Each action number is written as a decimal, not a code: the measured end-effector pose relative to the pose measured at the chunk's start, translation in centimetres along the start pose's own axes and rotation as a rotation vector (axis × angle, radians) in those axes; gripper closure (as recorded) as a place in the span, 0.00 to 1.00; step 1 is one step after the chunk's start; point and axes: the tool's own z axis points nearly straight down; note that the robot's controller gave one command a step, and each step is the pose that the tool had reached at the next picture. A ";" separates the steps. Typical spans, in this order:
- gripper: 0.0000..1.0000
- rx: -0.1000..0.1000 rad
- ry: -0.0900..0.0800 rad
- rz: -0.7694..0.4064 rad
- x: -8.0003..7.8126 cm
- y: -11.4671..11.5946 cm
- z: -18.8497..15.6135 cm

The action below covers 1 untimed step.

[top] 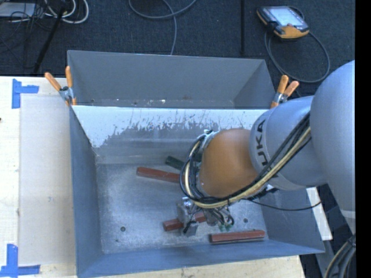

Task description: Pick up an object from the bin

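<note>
My gripper (189, 220) reaches down to the bin floor at front centre, below the arm's orange cover. Its tip is at a short red-brown bar (173, 225) that lies flat and pokes out to the left from under it. A longer red-brown bar (237, 236) lies just to the right, along the front wall. A small green piece (225, 228) sits between that bar and the gripper.
Another red-brown bar (157, 174) lies near the middle of the floor, with a dark green piece (173, 162) behind it. The arm and its cables cover the right half of the bin. The left part of the floor is bare metal.
</note>
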 end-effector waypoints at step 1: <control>1.00 0.000 0.000 0.001 0.0 0.0 0.0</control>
